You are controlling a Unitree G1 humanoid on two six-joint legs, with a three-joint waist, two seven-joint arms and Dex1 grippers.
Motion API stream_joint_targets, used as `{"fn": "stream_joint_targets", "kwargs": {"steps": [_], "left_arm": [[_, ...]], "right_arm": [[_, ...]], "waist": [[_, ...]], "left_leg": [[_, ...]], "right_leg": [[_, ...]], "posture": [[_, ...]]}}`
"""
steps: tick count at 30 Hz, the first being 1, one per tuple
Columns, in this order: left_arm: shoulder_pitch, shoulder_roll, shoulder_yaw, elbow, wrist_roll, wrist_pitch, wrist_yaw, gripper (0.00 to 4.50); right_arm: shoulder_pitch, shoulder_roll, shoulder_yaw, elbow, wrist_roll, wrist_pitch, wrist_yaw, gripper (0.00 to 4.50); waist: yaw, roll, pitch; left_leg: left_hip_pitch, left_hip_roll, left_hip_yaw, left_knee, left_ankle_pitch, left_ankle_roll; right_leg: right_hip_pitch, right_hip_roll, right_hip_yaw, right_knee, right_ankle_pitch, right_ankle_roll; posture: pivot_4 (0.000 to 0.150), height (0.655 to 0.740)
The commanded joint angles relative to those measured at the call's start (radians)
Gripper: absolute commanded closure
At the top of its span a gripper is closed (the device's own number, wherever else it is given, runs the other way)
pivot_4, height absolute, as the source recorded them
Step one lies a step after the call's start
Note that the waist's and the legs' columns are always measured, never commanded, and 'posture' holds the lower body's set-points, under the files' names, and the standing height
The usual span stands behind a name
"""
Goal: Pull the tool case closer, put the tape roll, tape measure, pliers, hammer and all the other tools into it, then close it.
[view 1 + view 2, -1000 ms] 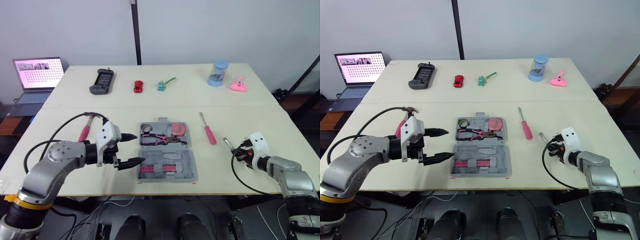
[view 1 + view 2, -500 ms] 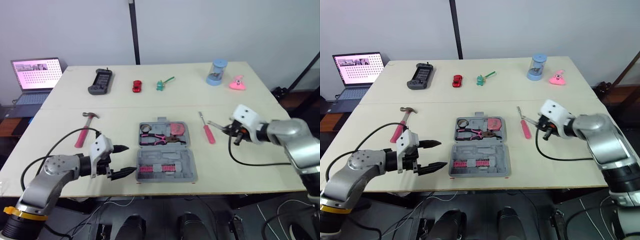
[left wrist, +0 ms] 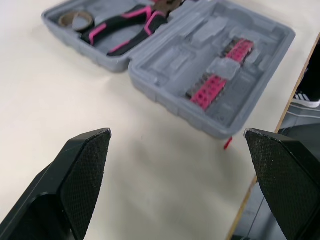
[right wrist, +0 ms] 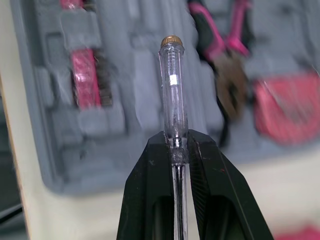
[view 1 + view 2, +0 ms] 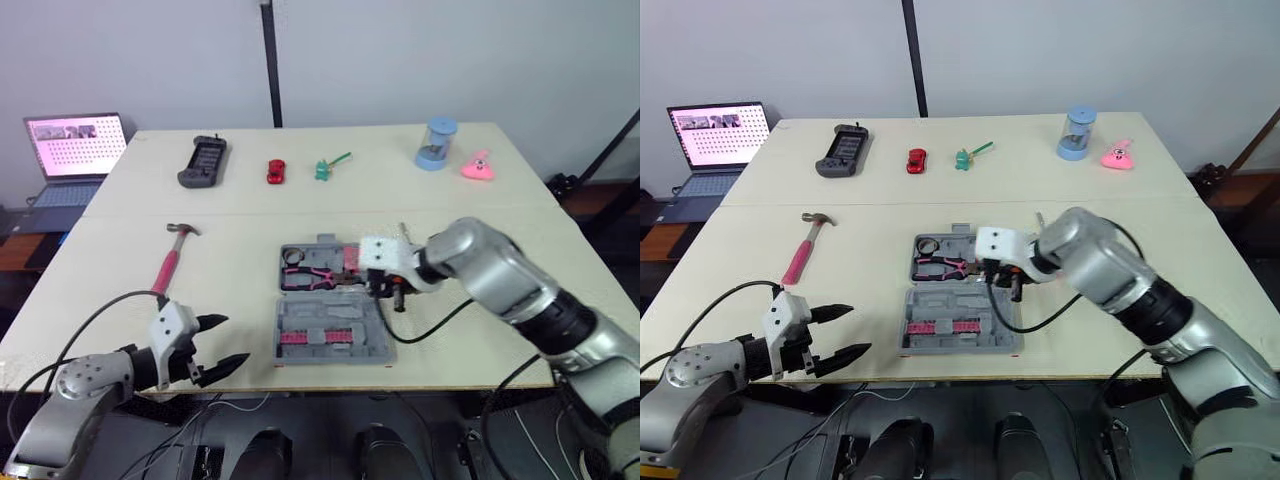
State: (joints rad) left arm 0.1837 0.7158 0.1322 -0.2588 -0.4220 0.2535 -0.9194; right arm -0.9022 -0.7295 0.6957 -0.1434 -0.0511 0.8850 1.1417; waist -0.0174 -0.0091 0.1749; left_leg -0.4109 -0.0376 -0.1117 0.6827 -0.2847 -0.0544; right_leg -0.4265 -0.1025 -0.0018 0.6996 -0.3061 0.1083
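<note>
Head view: open grey tool case [image 5: 295, 318] lay at mid-table [image 5: 480, 200], holding tape roll [image 5: 292, 256], pliers [image 5: 315, 277] and pink tape measure [image 5: 360, 258]; hammer [image 5: 172, 260] lay well to its left; right gripper [image 5: 385, 288] hovered over the case's right side; left gripper [image 5: 228, 340] hung at the near table edge, fingers spread wide. Left wrist view: both fingers [image 3: 85, 165] stood far apart, empty, case beyond them. Right wrist view: fingers were clamped on a clear-handled screwdriver [image 4: 172, 90], its brass cap above the case's trays.
</note>
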Motion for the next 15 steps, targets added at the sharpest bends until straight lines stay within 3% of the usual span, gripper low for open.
{"fn": "stream_joint_targets", "kwargs": {"steps": [1, 15], "left_arm": [[0.007, -0.003, 0.035, -0.036, 0.013, -0.024, 0.025, 0.0], [0.059, 0.009, 0.085, -0.085, 0.007, -0.013, 0.042, 0.0]], "right_arm": [[-0.059, 0.059, 0.039, 0.076, -0.073, -0.05, -0.026, 4.43], [-0.088, 0.29, 0.118, 0.211, -0.185, -0.087, -0.049, 4.43]], "waist": [[0.004, 0.0, 0.0], [-0.003, 0.0, 0.0]], "left_leg": [[0.0, -0.001, 0.0, 0.0, 0.0, 0.0], [0.0, -0.001, 0.0, 0.0, 0.0, 0.0]], "right_leg": [[0.0, -0.001, 0.0, 0.0, 0.0, 0.0], [-0.001, 0.0, 0.0, 0.0, 0.0, 0.0]], "posture": [[0.15, 0.6741], [0.15, 0.6741]]}}
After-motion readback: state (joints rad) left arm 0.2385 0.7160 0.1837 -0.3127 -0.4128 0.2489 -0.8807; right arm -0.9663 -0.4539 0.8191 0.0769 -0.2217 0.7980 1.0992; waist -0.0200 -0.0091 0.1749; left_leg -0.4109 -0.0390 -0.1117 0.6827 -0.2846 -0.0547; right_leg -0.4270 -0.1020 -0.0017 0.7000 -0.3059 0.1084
